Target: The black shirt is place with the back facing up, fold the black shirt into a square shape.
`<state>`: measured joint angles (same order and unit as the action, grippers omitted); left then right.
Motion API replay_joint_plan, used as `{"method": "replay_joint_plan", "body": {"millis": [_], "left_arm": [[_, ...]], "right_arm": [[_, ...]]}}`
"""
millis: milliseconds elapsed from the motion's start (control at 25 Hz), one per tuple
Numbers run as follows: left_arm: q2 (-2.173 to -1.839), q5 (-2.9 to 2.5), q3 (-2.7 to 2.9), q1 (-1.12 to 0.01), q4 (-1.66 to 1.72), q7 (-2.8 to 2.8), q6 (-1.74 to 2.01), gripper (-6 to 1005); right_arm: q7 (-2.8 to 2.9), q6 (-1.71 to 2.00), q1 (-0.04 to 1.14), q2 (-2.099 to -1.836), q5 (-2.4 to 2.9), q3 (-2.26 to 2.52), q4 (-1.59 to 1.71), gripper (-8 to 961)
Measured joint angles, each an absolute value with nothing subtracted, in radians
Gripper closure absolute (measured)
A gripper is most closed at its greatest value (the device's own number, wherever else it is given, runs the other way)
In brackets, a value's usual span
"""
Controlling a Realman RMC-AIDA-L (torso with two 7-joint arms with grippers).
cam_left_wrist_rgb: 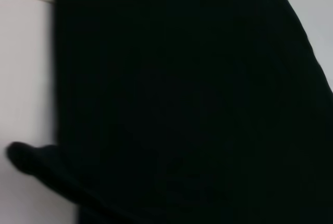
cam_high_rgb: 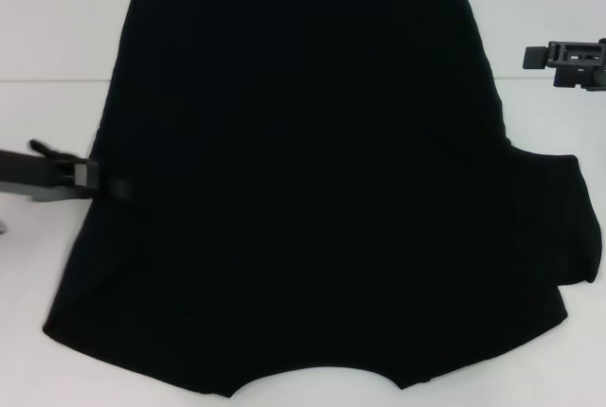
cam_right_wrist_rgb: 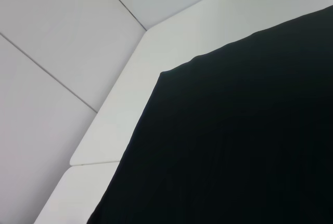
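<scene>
The black shirt (cam_high_rgb: 312, 170) lies spread flat on the white table (cam_high_rgb: 57, 38), plain side up, with no lettering showing. One sleeve (cam_high_rgb: 568, 227) sticks out on the right; no sleeve shows on the left. My left gripper (cam_high_rgb: 99, 182) is raised at the shirt's left edge, about halfway down its side. My right gripper (cam_high_rgb: 535, 55) hovers off the shirt's far right side, apart from it. The shirt fills the left wrist view (cam_left_wrist_rgb: 182, 99). The right wrist view shows a corner of the shirt (cam_right_wrist_rgb: 234, 140).
The white table surrounds the shirt, with bare surface left (cam_high_rgb: 38, 265) and right (cam_high_rgb: 559, 132) of it. The right wrist view shows the table's edge (cam_right_wrist_rgb: 119, 130) and the tiled floor (cam_right_wrist_rgb: 52, 36) beyond it.
</scene>
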<state>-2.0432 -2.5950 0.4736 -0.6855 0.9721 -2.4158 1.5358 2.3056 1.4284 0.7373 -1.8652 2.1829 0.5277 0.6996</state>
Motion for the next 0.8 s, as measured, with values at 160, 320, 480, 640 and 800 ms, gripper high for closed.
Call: {"method": "replay_joint_plan", "body": {"millis": [160,320,480,640,800], "left_arm": [[-2.064,-2.595,0.653,-0.715,0.969,-2.388,1.533,997],[-2.061,-2.598,0.717,-0.711,0.974,-2.407,1.551,997],[-2.043,-2.521,0.645,-0.678,0.987,-2.326,1.628,928],[-2.037,-2.377,0.492,-0.621,0.997,-2.13,1.704,779],[-2.035,-2.245,0.38,-0.551,0.97,-1.924,1.789,600]], "right_arm": [[2.303,1.422,0.737,-1.865,2.183,0.529,0.7,29],[2.299,1.415,0.738,-1.865,2.184,0.528,0.699,29],[2.301,1.415,0.735,-1.865,2.185,0.53,0.699,29],[2.303,1.418,0.73,-1.861,2.188,0.532,0.699,28],[2.291,1.441,0.722,-1.844,2.212,0.552,0.699,28]]}}
